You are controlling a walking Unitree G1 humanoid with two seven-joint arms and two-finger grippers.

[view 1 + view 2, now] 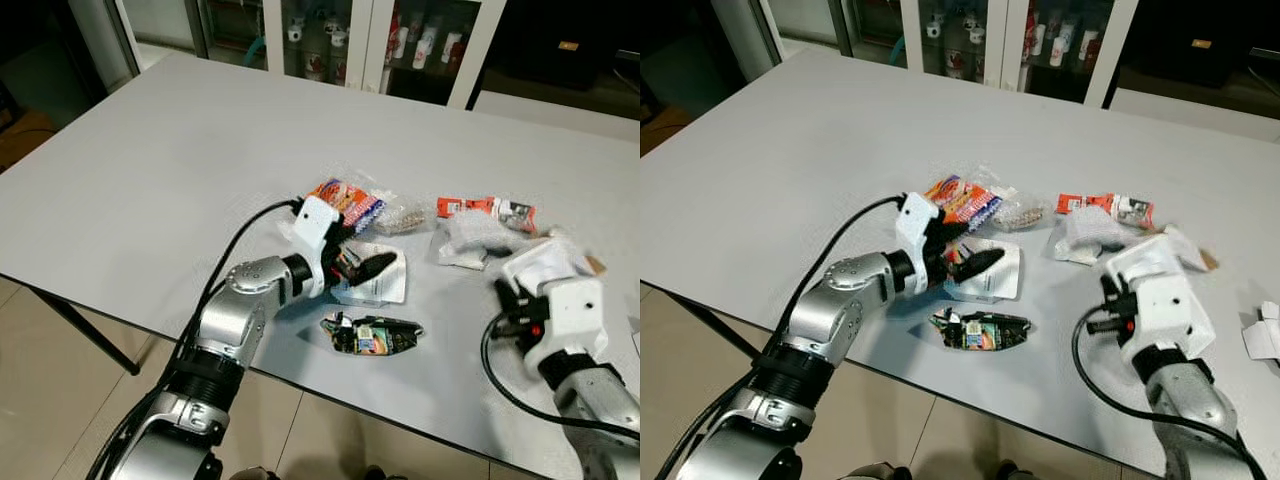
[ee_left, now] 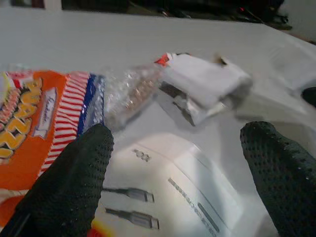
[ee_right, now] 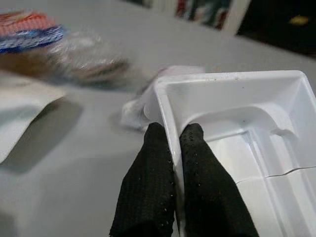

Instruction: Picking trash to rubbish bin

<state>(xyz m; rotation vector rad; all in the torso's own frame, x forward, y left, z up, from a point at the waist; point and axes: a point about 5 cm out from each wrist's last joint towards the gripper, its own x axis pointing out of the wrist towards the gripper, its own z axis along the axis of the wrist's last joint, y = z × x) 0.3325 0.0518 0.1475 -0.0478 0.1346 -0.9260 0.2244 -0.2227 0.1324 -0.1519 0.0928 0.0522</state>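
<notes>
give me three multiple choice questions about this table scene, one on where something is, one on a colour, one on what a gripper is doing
1. Where does the dark wrapper lie?
A. near the table's front edge
B. by the cabinet
C. on the floor

2. What colour is the table?
A. brown
B. light grey
C. green

3. What is the right gripper doing?
A. hanging open
B. pinching the white tray's rim
C. holding a bottle

Answers: 1 A, it sits in front of the white cable packet. 2 B, the bare top is light grey. 3 B, its fingers close on the rim in the wrist view, while the left gripper is open over the packet.

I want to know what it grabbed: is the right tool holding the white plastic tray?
Yes, the right tool pinches the white plastic tray wall.
</notes>
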